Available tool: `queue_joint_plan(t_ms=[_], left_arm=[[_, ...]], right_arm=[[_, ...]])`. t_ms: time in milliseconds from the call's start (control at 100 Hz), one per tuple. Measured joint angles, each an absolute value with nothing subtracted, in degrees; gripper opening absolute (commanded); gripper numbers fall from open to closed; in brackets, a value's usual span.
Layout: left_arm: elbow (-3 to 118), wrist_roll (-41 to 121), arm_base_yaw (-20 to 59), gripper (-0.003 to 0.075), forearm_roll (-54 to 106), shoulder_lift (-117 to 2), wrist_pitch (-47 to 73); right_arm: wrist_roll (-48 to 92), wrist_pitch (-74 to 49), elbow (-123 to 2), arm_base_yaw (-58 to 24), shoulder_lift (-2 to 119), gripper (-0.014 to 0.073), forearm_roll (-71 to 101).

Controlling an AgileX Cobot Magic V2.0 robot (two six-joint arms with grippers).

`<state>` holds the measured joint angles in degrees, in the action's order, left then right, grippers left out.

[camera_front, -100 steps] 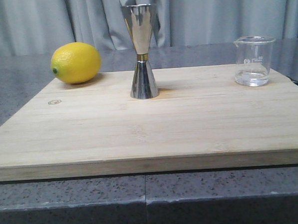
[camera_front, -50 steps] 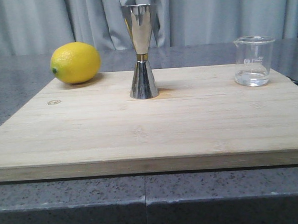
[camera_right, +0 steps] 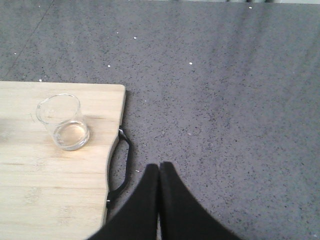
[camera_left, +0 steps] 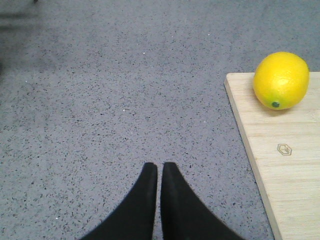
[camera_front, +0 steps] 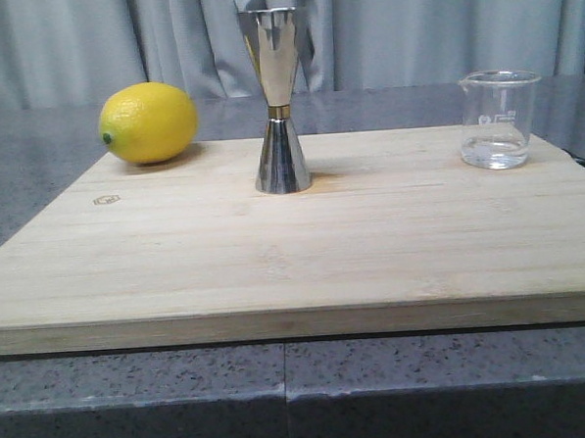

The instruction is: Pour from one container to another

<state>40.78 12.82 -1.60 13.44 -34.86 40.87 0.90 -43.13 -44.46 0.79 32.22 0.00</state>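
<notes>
The clear glass beaker [camera_front: 498, 119] stands upright at the far right of the wooden board [camera_front: 295, 258], with a little clear liquid at its bottom. It also shows in the right wrist view as the beaker [camera_right: 62, 121] near the board's corner. The steel hourglass jigger [camera_front: 279, 102] with a gold waist band stands upright at the board's far middle. My left gripper [camera_left: 159, 166] is shut and empty over the grey counter, left of the board. My right gripper [camera_right: 159, 165] is shut and empty over the counter, right of the board. Neither gripper appears in the front view.
A yellow lemon [camera_front: 148, 123] lies at the board's far left corner; the lemon [camera_left: 280, 80] also shows in the left wrist view. A black handle [camera_right: 121, 167] sits on the board's right edge. Grey curtains hang behind the speckled counter [camera_front: 281, 377].
</notes>
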Motion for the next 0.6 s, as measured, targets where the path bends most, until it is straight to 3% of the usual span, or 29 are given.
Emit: queue_joint_plan(t_ms=[400,600], left_arm=[[39.8,12.8,-1.3,-0.0019,13.4,-34.6,39.6],[29.5,12.8,-1.1,-0.0019,13.5,-27.9,31.5]], right_arm=[[1.0,-43.3,-44.5,0.8,32.2,-0.0072,0.0],[1.0,-43.3,-44.5,0.8,32.2,-0.0072,-0.3]])
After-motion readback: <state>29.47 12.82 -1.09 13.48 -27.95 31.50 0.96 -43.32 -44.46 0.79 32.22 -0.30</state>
